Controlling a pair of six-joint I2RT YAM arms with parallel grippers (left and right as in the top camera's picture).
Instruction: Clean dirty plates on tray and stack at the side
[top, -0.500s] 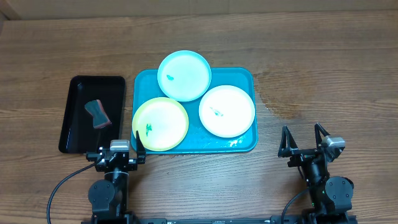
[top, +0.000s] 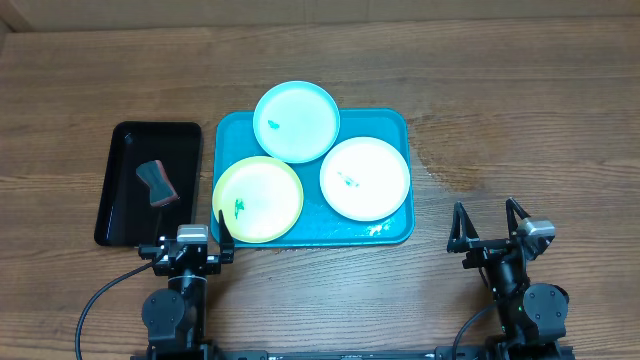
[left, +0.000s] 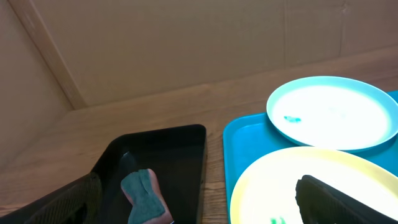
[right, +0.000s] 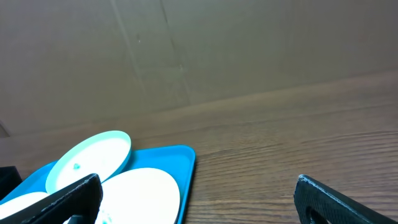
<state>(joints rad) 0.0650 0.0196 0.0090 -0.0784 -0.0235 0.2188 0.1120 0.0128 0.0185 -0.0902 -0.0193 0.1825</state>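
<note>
A large turquoise rectangular plastic tray (top: 395, 125) lies mid-counter on the wooden counter (top: 520, 100). It holds a round light blue plastic plate (top: 297, 121) toward the far edge, a yellow-green plate (top: 258, 198) nearer on the left, and a white plate (top: 365, 178) on the right, all smudged green. The left pincer (top: 192, 235) and right pincer (top: 485, 215) sit spread and empty by the near edge.

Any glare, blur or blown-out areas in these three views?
Overhead: sharp, evenly lit, no strong shadows. Left wrist: the light blue plate and yellow-green plate wash out toward white; the near fingers are dark and soft. Right wrist: the white plate is overexposed.
</note>
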